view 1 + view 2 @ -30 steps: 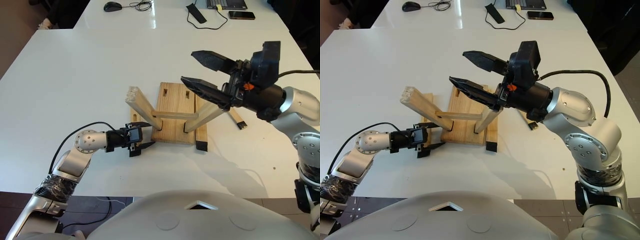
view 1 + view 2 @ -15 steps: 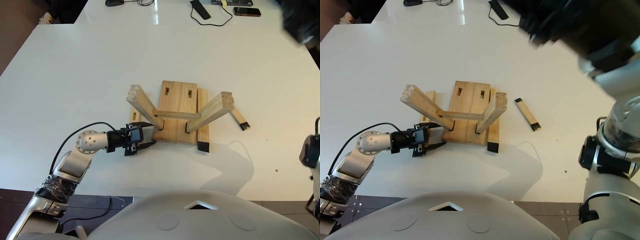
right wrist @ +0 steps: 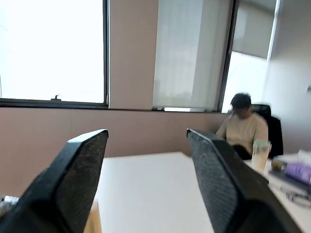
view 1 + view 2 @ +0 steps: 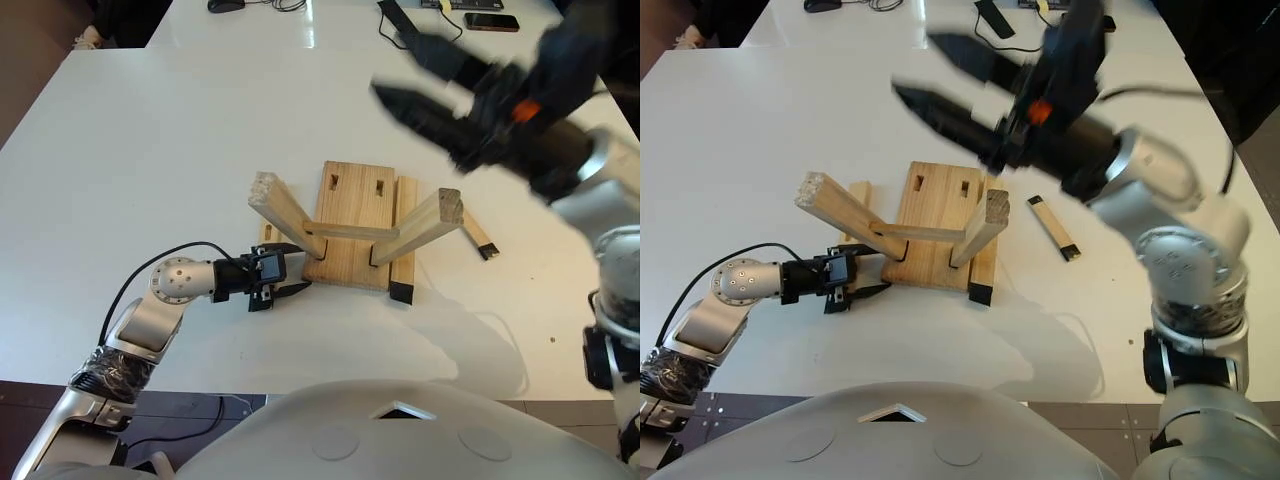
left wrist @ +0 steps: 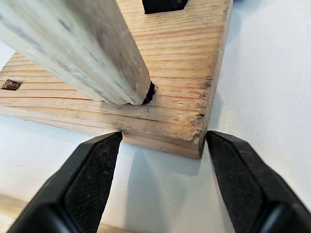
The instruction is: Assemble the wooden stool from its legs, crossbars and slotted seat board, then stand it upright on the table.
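On the white table the rectangular pale wooden seat board with two slots lies flat, near the middle of the table in front of the robot. Two thick square wooden legs are standing in it and lean outward: the left leg tilts to the robot's left, the right leg tilts to its right. A thin wooden crossbar runs between these two legs, above the board. A long wooden bar with a black end lies on the table, touching the right edge of the board. A short wooden stick with a black tip lies near it, further to the right. A flat wooden piece lies just beside the left edge of the board, partly hidden by the left leg. The left gripper is low over the table at the near left corner of the board. Its jaws are parted, and the left wrist view shows the corner of the board just in front of the gap between the two black fingers; the fingers grasp nothing. The right gripper is high in the air above the far side of the board, its jaws spread wide with nothing between them.
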Action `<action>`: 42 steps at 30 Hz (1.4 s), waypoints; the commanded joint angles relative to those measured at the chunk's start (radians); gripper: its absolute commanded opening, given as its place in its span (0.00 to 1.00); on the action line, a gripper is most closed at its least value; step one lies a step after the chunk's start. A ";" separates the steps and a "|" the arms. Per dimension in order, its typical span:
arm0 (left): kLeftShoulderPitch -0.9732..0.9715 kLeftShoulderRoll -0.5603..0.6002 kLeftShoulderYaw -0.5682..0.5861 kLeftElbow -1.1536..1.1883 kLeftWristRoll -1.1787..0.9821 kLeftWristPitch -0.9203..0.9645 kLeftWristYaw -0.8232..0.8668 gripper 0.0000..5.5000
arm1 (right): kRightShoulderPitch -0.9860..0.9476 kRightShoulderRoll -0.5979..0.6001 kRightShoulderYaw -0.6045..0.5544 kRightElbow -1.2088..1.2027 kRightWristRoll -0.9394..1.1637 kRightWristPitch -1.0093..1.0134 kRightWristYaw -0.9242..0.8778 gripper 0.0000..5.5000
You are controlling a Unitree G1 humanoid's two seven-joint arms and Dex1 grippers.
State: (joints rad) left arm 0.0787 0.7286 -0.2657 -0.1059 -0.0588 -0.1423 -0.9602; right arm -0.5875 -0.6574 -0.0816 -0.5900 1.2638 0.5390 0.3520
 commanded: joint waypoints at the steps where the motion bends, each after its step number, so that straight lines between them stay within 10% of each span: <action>1: 0.018 -0.009 -0.020 0.013 0.026 0.021 0.005 0.59 | -0.180 -0.025 -0.106 0.031 0.125 0.013 -0.077 0.54; 7: 0.058 0.021 -0.007 -0.007 0.012 0.021 -0.011 0.59 | -0.031 -0.032 -0.102 -0.067 0.203 0.075 -0.094 0.54; 13: 0.036 0.028 -0.020 0.000 0.010 0.020 -0.044 0.59 | 0.553 -0.068 0.447 0.072 -0.559 -0.146 0.142 0.54; 28: 0.059 -0.004 -0.014 -0.005 0.023 0.037 0.002 0.59 | -0.156 0.002 -0.060 -0.040 0.119 -0.036 -0.128 0.54; 32: 0.060 -0.001 -0.016 -0.010 0.019 0.040 0.002 0.59 | 0.063 -0.010 0.034 -0.117 0.027 0.016 -0.059 0.54; 37: 0.026 0.010 -0.025 -0.004 0.008 0.039 -0.037 0.59 | 0.538 -0.052 0.542 0.137 -0.646 -0.221 0.133 0.54; 42: 0.017 0.009 -0.009 -0.003 -0.002 0.054 -0.035 0.59 | 0.415 -0.013 0.397 0.057 -0.551 -0.204 0.122 0.54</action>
State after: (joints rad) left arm 0.1004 0.7342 -0.2605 -0.1220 -0.0662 -0.1151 -0.9814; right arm -0.2610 -0.6599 0.2295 -0.6292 0.7816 0.2005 0.4401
